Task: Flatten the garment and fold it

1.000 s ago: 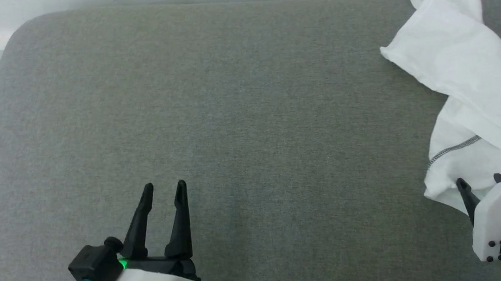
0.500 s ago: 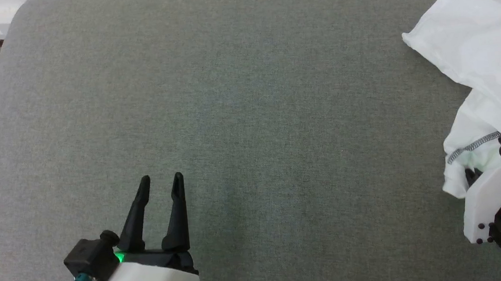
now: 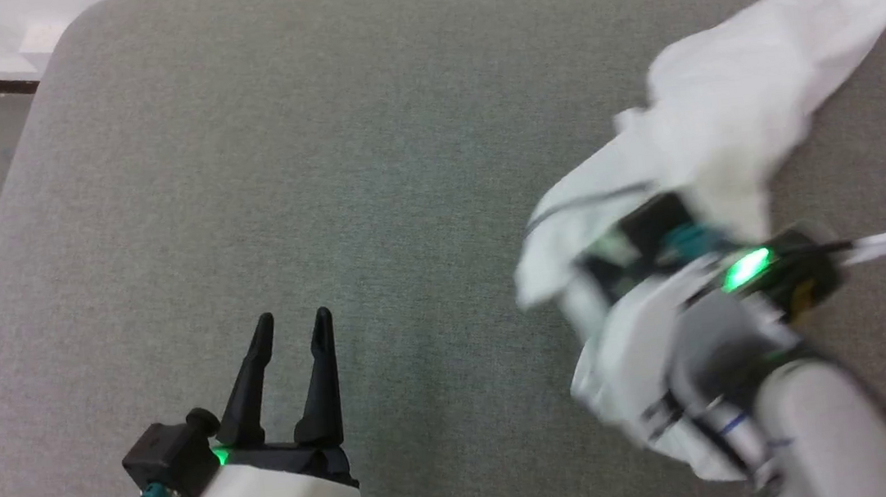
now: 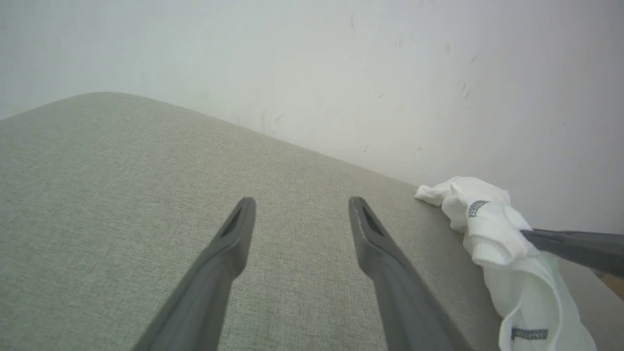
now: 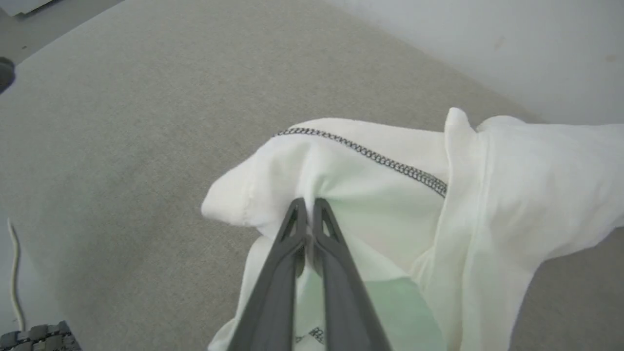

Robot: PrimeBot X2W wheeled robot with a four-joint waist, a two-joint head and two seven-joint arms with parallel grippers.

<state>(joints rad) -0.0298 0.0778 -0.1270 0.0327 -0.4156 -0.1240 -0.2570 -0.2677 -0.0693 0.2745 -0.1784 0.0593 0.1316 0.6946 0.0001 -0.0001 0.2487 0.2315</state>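
Two fingers of the right gripper (image 5: 308,207) clamp the bunched white garment (image 5: 512,161); well left of the garment, the left gripper (image 3: 292,324) gapes open.

Seemingly a bare test room: grey upholstered pad (image 3: 401,162) against scuffed white wall (image 4: 341,58).

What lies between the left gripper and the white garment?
Only bare grey cushion separates the left gripper from the garment, as the head view shows.
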